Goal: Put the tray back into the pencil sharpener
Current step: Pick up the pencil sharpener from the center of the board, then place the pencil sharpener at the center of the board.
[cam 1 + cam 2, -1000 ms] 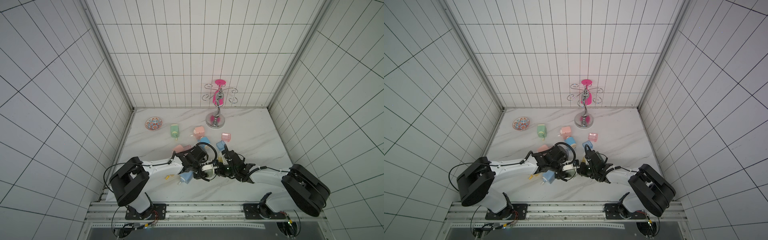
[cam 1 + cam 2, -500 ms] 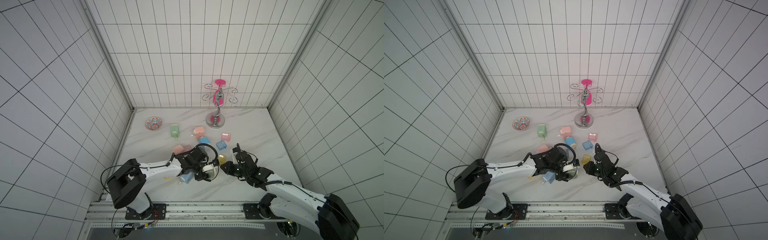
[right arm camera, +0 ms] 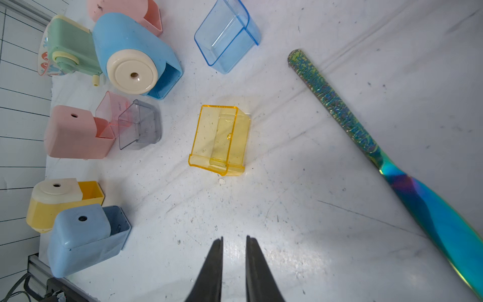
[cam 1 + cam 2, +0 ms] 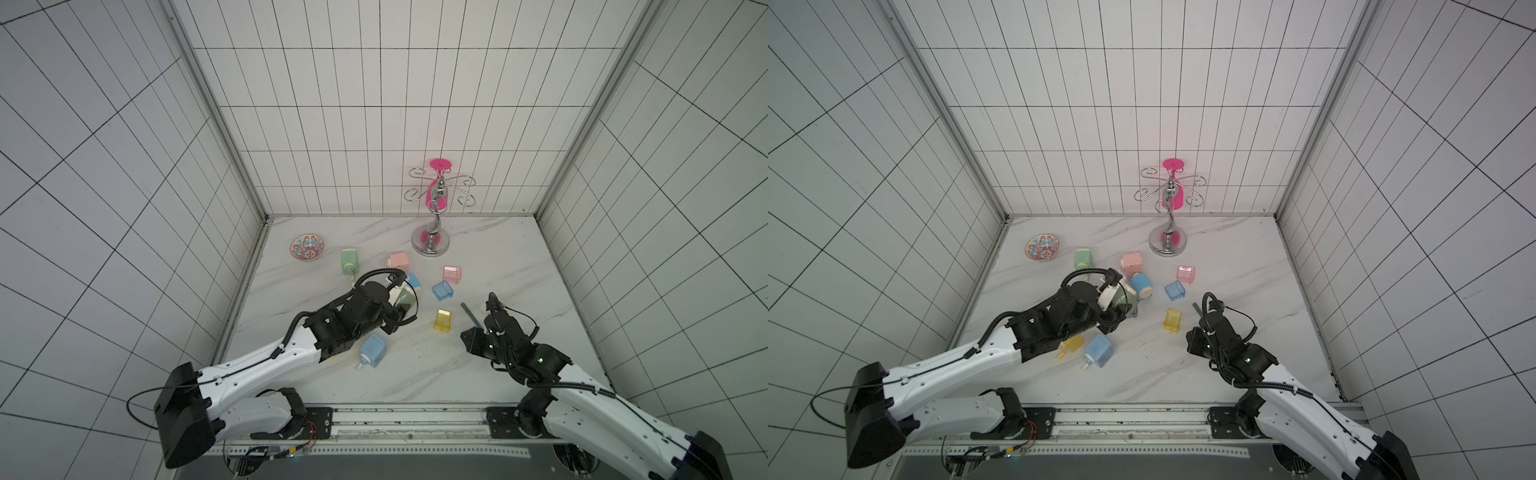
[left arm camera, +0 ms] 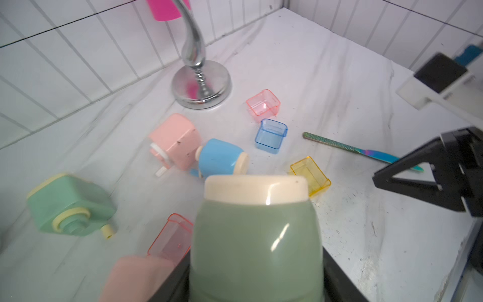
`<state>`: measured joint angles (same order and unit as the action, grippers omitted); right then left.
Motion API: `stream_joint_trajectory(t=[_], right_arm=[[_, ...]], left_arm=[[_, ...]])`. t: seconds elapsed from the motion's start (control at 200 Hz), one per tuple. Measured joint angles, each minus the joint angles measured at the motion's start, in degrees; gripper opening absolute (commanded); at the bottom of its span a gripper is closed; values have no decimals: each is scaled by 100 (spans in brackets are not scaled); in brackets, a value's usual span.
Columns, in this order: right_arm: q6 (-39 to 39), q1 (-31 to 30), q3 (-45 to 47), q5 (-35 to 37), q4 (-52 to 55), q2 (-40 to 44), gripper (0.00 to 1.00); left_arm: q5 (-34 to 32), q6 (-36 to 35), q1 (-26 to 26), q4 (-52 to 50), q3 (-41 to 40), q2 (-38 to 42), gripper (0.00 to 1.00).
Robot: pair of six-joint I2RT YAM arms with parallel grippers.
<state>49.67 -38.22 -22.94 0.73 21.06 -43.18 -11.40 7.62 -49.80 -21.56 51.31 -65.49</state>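
**Table** point(image 4: 498, 257): white marble top inside tiled walls; everything you work with lies on it.

**Chrome stand** point(image 4: 431, 245): upright near the back wall, with a pink piece hanging from it.

**Left gripper** point(image 4: 397, 309): clenched on the green pencil sharpener point(image 5: 256, 235), which you hold above the marble with its cream face pointing away from the wrist. You cannot tell from these views whether its tray slot is filled.

**Right gripper** point(image 3: 234, 243): the fingers are nearly together with a thin gap and nothing between them. It hangs over bare marble, well to the right of the held sharpener.

**Patterned bowl** point(image 4: 307, 248): back left, near the wall.

**Loose sharpeners:**
- blue round sharpener point(image 3: 130, 52)
- pink sharpener point(image 3: 73, 133)
- yellow sharpener point(image 3: 60, 201)
- pale blue sharpener point(image 3: 81, 235)

**Iridescent knife** point(image 3: 366, 130): lies flat beside your right gripper.

**Trays:**
- The yellow tray point(image 3: 219, 138) lies just ahead of the right fingertips, apart from them.
- The grey tray point(image 3: 139, 125) touches the pink sharpener's half-inserted tray.
- The blue tray point(image 3: 227, 34) lies beyond the yellow one.
- The pink tray point(image 4: 452, 274) is the one nearest the stand.
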Motion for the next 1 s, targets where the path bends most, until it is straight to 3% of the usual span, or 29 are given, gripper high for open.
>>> stream_joint_trajectory(t=[0.27, 0.48, 0.785, 0.999], right_arm=[[-188, 0, -74, -2, 7, -125, 20], [-238, 0, -105, -15, -127, -122, 20], [-328, 0, -105, -133, -264, -308, 20], [-326, 0, -105, -151, -291, -247, 20]], left_arm=[[-249, 1012, 2280, -942, 748, -181, 0], [-68, 1185, 3510, -1241, 822, -822, 0], [459, 1193, 4175, -1355, 1443, -2262, 0], [634, 1165, 4310, -1423, 1987, -3322, 0]])
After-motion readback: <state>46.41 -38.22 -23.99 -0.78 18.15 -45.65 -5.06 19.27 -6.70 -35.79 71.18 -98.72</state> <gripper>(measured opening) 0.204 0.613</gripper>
